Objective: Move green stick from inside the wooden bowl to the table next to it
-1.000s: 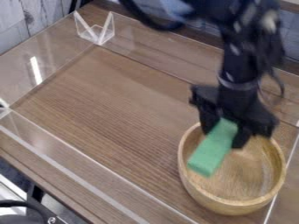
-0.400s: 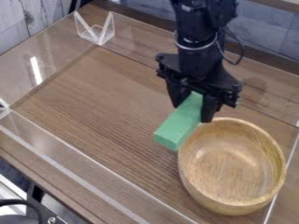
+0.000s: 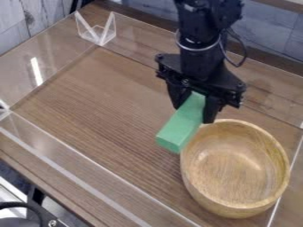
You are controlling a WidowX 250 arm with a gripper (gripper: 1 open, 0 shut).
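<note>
The green stick [image 3: 182,127] hangs tilted just left of the wooden bowl [image 3: 236,168], its lower end close to the table [image 3: 95,106]. My gripper [image 3: 197,106] points down and is shut on the stick's upper end, one dark finger on each side. I cannot tell whether the stick's lower end touches the boards. The bowl's inside holds nothing.
Low clear acrylic walls [image 3: 48,146] edge the table on the left and front. A small clear acrylic stand [image 3: 95,29] sits at the far left corner. The bowl lies close to the right wall.
The gripper has carried the green stick out of the bowl and leftward, over the boards beside it. In the last half second it has hardly moved.
</note>
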